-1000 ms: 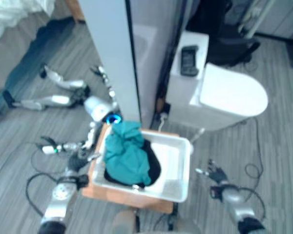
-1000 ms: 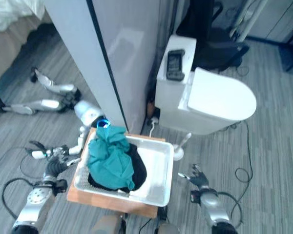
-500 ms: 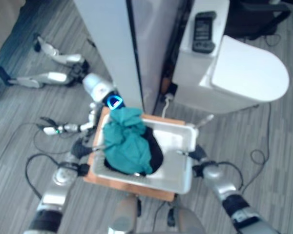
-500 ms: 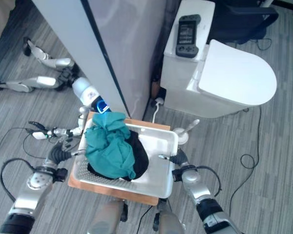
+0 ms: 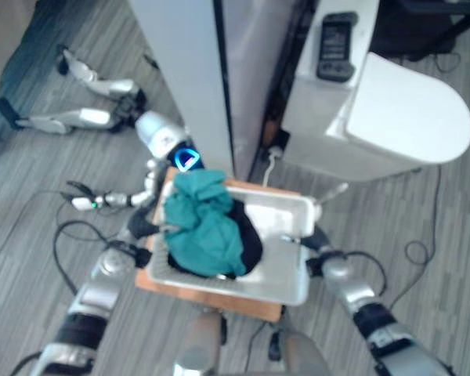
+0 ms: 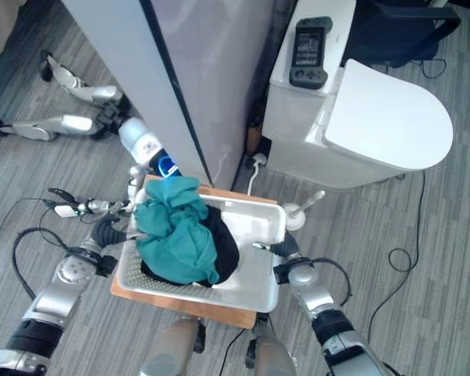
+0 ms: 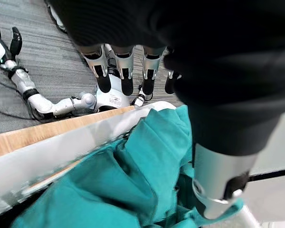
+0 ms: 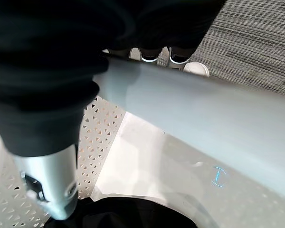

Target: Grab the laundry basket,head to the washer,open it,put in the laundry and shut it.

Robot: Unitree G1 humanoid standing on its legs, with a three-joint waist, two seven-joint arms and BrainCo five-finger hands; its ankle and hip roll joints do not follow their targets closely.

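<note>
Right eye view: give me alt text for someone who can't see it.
A white laundry basket holding teal cloth over dark clothes sits on a wooden stool, the robot's left hand and right hand at its opposite rims. Behind stands a white toilet.

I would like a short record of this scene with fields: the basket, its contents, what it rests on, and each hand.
basket: white laundry basket, upright
contents: teal cloth heaped over a dark garment
support: wooden board under the basket
left hand: left hand at the basket's left rim, fingers straight beyond it, thumb over the cloth
right hand: right hand at the right rim, fingers over its outer side, thumb inside
nearby: white toilet ahead
</note>
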